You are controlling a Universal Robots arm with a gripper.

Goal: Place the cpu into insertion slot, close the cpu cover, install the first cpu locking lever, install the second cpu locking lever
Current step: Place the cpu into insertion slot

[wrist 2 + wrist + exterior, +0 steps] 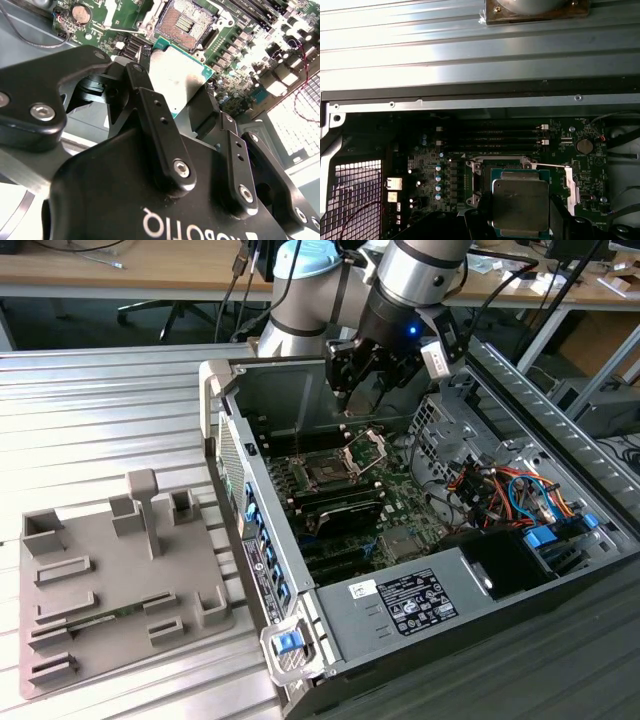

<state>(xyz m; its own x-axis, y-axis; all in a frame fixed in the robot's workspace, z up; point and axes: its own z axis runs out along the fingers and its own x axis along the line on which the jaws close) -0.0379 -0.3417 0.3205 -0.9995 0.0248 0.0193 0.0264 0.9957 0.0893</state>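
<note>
**cpu in the jaws, hanging over the open socket**

the cpu (520,202) is up off the board, silvery face toward the camera in the first wrist view. the gripper (520,216) is clenched on it, a dark finger (560,215) against one edge and its twin against the opposite edge. in the second wrist view it's the same story: the cpu (175,75) sits pinched between the two black fingers, tan-green rim peeking out on the side toward the insertion slot (189,22).

now the relation that matters. the chip is square, so there is no long axis to speak of. in the first wrist view its edges look about parallel to the socket frame behind it. in the second wrist view the slot lies just beyond the chip's far edge, clearly apart from it, with its dark contact field uncovered. my read: the chip is not seated and hangs above the socket.

over to the exterior view. the gripper (362,375) hangs in the upper centre of the frame, above the insertion slot (328,473) on the motherboard (400,505). the cpu cover (366,447) is tipped up on its hinge just beside the slot, toward the exterior view's right, so the opening is free.

all of this sits inside the open computer case (400,600). a grey fixture tray (110,590) lies on the exterior view's left, well apart from the action.
</note>
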